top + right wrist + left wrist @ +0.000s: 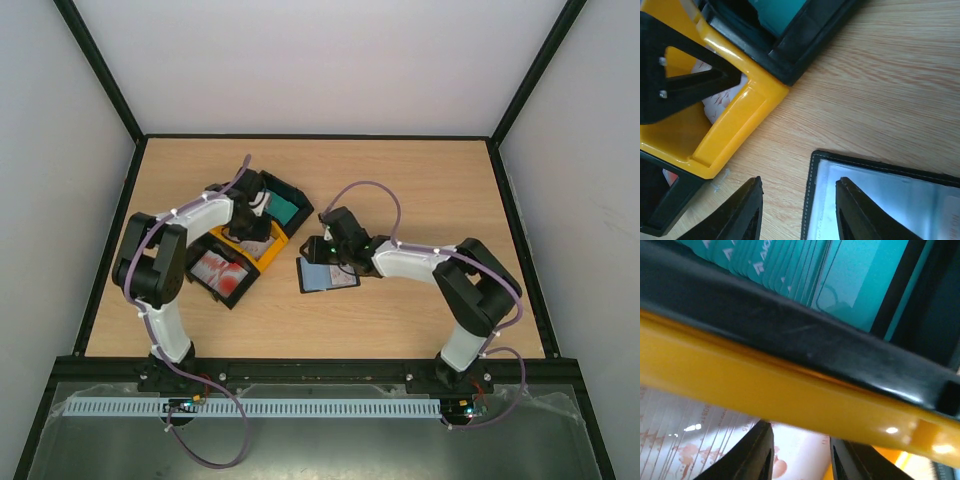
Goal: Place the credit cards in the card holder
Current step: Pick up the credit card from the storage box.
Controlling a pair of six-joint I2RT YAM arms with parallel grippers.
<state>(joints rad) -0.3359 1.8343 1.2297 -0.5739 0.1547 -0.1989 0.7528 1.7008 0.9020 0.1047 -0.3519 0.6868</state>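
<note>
The card holder (pixel 328 276) lies open on the table, its clear pocket up; in the right wrist view its stitched black corner (pixel 812 200) shows. My right gripper (pixel 322 247) (pixel 799 181) is open, low over that left edge, one finger on each side of it, holding nothing. My left gripper (pixel 256 229) (pixel 800 435) is open inside the yellow tray (pixel 790 395), over the pale white-pink cards (pixel 690 440), with nothing gripped. Teal cards (pixel 287 208) (pixel 790 265) stand in a black tray. Red-and-white cards (pixel 220 271) fill another black tray.
The three trays sit side by side, diagonally, at the table's left centre. The yellow tray's corner (pixel 740 120) and the teal tray's black wall (pixel 805 45) lie just left of the card holder. Black frame rails border the table.
</note>
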